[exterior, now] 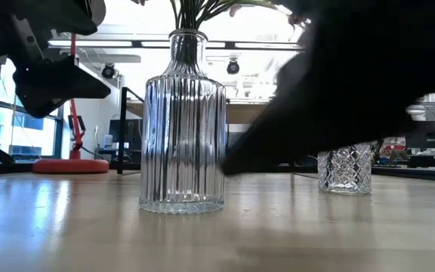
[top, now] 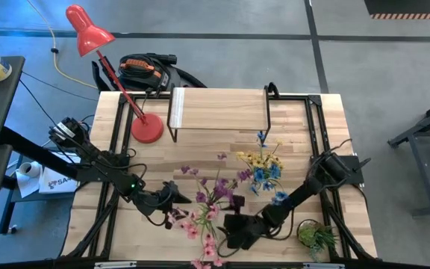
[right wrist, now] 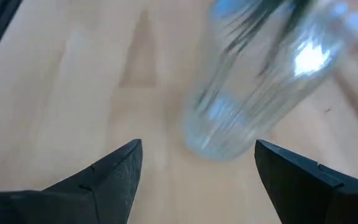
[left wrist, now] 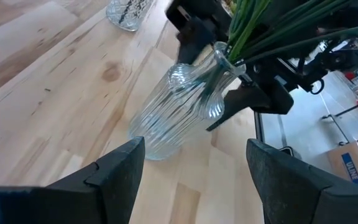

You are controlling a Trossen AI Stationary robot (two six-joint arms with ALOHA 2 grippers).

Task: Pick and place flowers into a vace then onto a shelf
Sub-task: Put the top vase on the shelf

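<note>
Grey floor surrounds the light wood desk (top: 200, 134), with a red lamp (top: 88, 33) at its 10 o'clock corner and the shelf (top: 219, 108) along the 12 o'clock edge. The pink and purple flowers (top: 234, 183) appear to stand in the ribbed glass vase (exterior: 182, 128), which sits upright on the desk near 6 o'clock, so the filling step looks finished and the lift to the shelf is in hand.

Both grippers flank the vase. The left gripper (top: 176, 196) sits just at its 9 o'clock with fingers spread wide and nothing between them. The right gripper (top: 239, 228) is at about 5 o'clock of it, its fingers parted and empty, the vase lying ahead of the gap rather than inside it.

The next move likely calls for closing squarely on the vase body and keeping it upright on the way to 12 o'clock; smooth ribbed glass may slip, and the stems make it top-heavy.

Only the high view shows the blooms' spread and the shelf's place. The low view shows the vase base flat on the desk, plus a small cut-glass tumbler (exterior: 345, 168) behind. The left wrist view shows the stems (left wrist: 253, 28) entering the neck.
</note>
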